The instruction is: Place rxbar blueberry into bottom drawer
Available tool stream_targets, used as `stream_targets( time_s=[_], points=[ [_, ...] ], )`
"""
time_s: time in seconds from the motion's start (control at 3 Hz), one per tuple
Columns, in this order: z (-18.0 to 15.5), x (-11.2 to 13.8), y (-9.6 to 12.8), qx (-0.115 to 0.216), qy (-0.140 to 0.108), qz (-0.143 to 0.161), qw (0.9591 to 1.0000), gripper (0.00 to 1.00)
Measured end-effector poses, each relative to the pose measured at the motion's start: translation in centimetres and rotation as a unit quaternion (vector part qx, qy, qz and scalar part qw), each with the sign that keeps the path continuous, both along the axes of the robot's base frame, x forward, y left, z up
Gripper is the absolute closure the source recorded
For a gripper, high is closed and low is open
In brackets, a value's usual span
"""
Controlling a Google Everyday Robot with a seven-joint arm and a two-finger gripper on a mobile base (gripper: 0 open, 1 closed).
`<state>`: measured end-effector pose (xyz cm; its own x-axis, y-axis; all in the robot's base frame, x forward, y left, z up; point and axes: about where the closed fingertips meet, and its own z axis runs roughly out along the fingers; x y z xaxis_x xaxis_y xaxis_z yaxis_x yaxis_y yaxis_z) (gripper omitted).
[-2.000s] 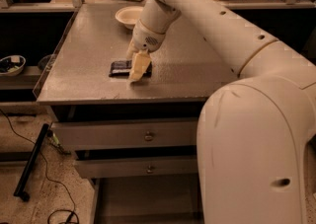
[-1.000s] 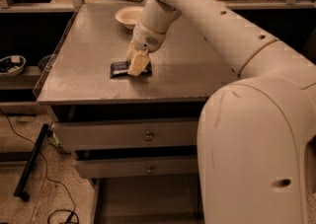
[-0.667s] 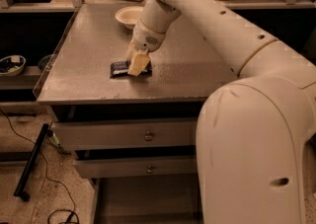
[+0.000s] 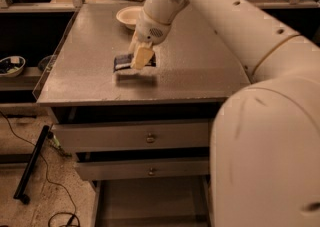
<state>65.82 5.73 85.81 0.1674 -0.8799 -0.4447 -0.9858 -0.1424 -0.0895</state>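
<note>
Since 2 s ago my pincer (image 4: 141, 57) has risen slightly, taking the bar (image 4: 122, 62) with it; bar is clamped in the pincer just above the surface (image 4: 200, 66), shadow beneath; bottom drawer (image 4: 150, 201) open below; bowl (image 4: 129, 16) behind.

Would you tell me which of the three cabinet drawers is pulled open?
The bottom drawer: its tray juts out, floor visible, while the top drawer and middle drawer show only their knobbed fronts. The gripper holds the rxbar above the tabletop.
</note>
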Motion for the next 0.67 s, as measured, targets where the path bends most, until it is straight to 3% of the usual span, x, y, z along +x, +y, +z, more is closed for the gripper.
stream_targets(
  time_s=[0.67],
  points=[
    [4.4,-2.4,-2.4,0.012,-0.038,-0.019,0.999,1.0]
  ],
)
